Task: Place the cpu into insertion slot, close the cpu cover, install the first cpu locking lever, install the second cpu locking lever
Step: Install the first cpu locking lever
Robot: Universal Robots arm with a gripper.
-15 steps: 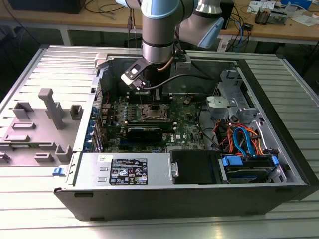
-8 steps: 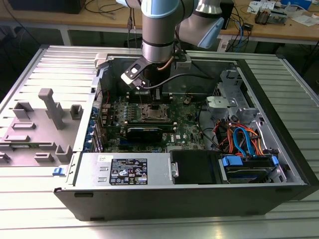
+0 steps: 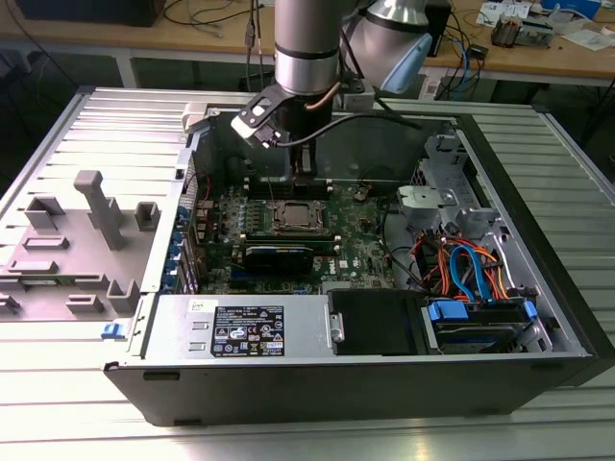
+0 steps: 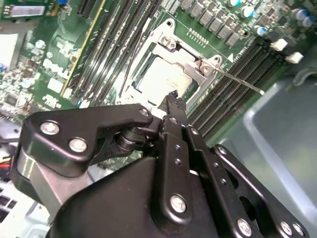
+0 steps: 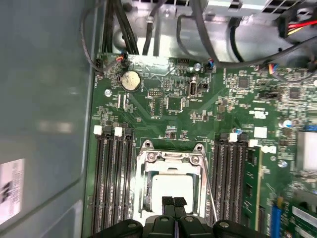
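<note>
An open black computer case [image 3: 288, 394] lies on a ribbed metal table [image 3: 77, 423]. Wooden benches [image 3: 538, 58] strewn with cables stand behind it, and a grey fixture [image 3: 96, 206] sits at the exterior view's left. Inside the case, on the green circuit board [image 5: 163, 106], the cpu [image 5: 171, 184] shows a dull silver top. It sits in the insertion slot [image 5: 143, 198], framed by the silvery cpu cover [image 5: 171, 157]. 1 thin locking lever [image 4: 240, 82] juts over the black memory slots [image 4: 233, 74]. The gripper [image 5: 174, 202] hangs over the cpu's edge, its 2 fingertips pressed together and holding nothing. The print on the power supply label [image 3: 248, 334] is too small to read.
</note>
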